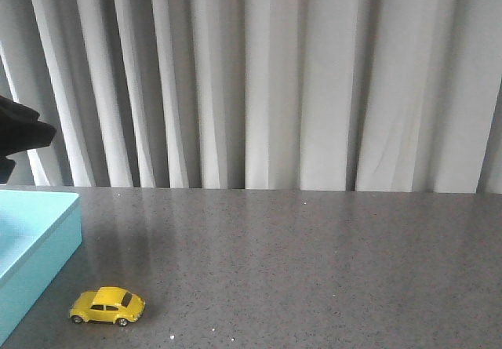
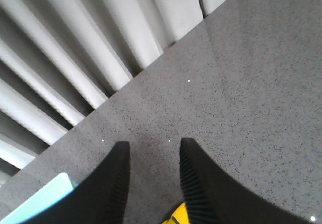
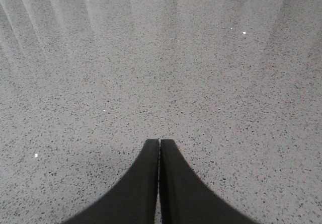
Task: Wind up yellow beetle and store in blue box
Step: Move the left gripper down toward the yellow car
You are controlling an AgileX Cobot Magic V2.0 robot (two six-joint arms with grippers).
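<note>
Left arm (image 1: 20, 133) raised at the left edge of the front view, seen only as a dark shape above the blue box (image 1: 35, 239) and set against the white curtain (image 1: 274, 74). Right arm outside the front view altogether.

From the left wrist view: left gripper (image 2: 151, 148) aimed down at the grey speckled bench (image 2: 241, 83), its two black ribbed fingers (image 2: 113, 183) spread apart with bare bench showing between them. Nothing clamped, nothing touched. Just beside the inner edge of one finger, a sliver of the yellow beetle (image 2: 177, 216) at the frame's border, mostly cut off. Near the other finger, a pale turquoise corner of the blue box. Curtain folds running along the far side of the bench.

From the right wrist view: right gripper (image 3: 159, 142) pointed over open bench, fingertips pressed together with only a hairline seam between them, nothing held. No toy and no box in this view, only speckled surface with a few bright flecks.

Front view alone gives the whole layout: yellow beetle (image 1: 107, 306) standing upright on its wheels on the bench, near the front edge at the left, side-on to the camera. Blue box at the far left, partly cut off by the frame, its near wall close to the toy but apart from it. Toy outside the box, free of both grippers.
</note>
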